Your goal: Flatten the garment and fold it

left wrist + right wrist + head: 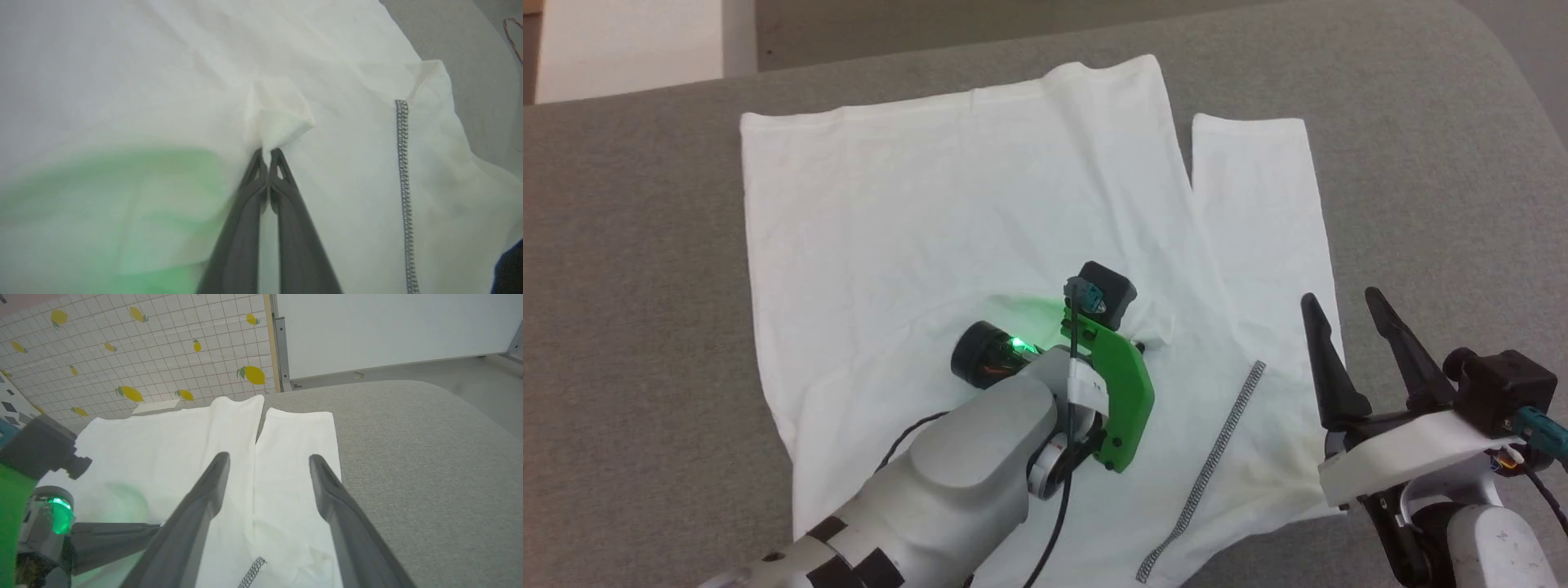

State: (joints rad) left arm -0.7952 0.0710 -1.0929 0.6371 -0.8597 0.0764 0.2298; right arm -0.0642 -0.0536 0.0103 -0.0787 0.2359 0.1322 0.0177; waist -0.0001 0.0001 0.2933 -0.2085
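Left wrist view: the left gripper [268,154] is pinching a small raised fold of the shirt [163,81], its fingers pressed together on the cloth, near a grey zigzag seam [402,163].

Head view: the shirt is lying spread on a grey cushion [629,286]. The right gripper [1341,296] is hovering, fingers spread, by the right sleeve [1258,204].

Right wrist view: those spread fingers are pointing along the sleeve.

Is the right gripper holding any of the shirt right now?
No, the right gripper stands open, its two fingers wide apart, with the shirt lying flat and unpinched between them.
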